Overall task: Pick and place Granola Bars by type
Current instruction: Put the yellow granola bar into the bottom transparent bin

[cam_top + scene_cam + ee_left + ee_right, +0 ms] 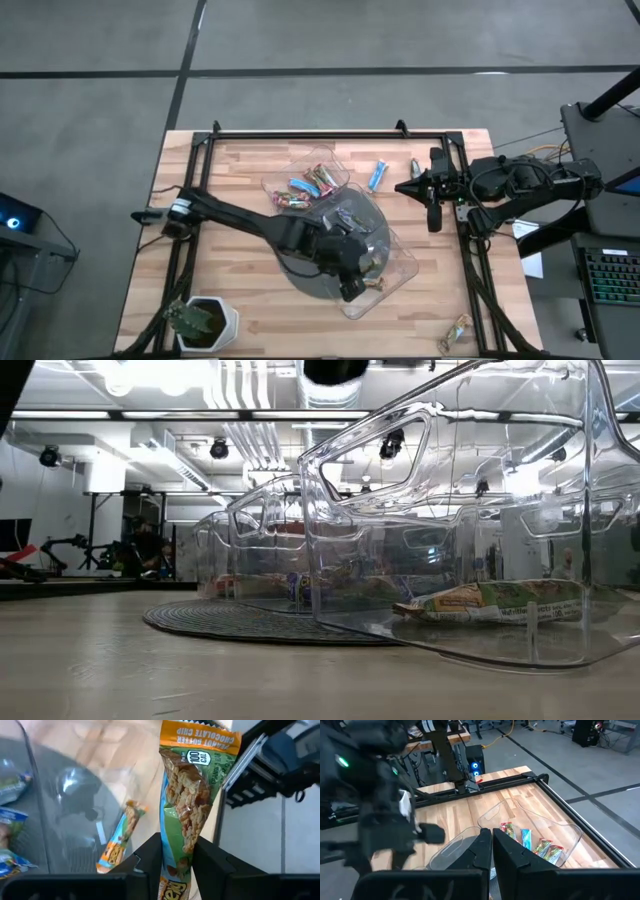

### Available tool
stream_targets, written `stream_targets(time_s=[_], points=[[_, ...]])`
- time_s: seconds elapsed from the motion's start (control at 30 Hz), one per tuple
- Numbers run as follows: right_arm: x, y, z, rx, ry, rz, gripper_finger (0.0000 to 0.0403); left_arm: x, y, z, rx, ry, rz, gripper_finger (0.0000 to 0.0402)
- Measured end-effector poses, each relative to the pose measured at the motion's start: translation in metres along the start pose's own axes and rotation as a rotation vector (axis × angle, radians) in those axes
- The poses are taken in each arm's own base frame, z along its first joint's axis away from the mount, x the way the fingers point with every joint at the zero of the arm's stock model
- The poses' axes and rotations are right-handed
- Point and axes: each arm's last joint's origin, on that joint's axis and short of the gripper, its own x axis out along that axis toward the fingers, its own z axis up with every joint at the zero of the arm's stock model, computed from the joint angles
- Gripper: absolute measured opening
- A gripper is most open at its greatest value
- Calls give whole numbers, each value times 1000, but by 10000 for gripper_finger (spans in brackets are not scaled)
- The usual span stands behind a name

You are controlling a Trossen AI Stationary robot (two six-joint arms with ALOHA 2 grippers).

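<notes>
The bar (187,815) you care about is a green-and-orange one, clamped between the left gripper's (175,865) fingers by its lower end, with most of its length standing free above them. In the high view the left gripper (350,275) is over the near tray (400,265), which sits partly on the grey disc (300,280). One bar of the same look (120,840) already lies on that tray's floor, so you seem to be at the drop.

The grip is low on a slick wrapper. If you swing or tilt fast, the free end could flop and the bar might slide out early, landing on the rim or on the table rather than in the tray.

The tray is light, clear plastic. If you descend too far, the fingers could push its wall and shove it off the disc, or toward the far tray (305,165) that holds the mixed bars (300,188).

Release from too high and the bar could bounce out over the low wall.

Two bars (377,175) lie loose on the table beside the far tray, and another (455,333) sits at the near right corner; don't sweep them.

Your right gripper (432,205) waits at the right edge with its fingers (507,852) closed on nothing. It is well apart from the left arm, so leave it there.
</notes>
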Motion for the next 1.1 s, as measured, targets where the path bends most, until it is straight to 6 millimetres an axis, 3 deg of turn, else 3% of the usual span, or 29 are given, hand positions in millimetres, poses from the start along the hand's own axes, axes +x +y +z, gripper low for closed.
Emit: stream_targets(time_s=[0.17,0.3,0.47,0.6,0.7,0.93,1.1], points=[[0,0,0,-3,0,0,9,18,19,-9,-17,81,3,91],[0,0,0,-8,0,0,9,23,22,-14,-11,116,-22,120],[0,0,0,-11,0,-1,8,23,23,-12,-43,111,-19,155],[0,0,0,-11,0,-1,8,16,20,-4,-9,75,-30,150],[0,0,0,-12,0,-3,8,-5,12,7,35,-9,-30,123],[0,-2,0,-5,-19,-76,8,-90,4,22,122,-259,40,12],[-3,-6,0,19,-34,-161,8,-145,7,17,253,-384,106,1]])
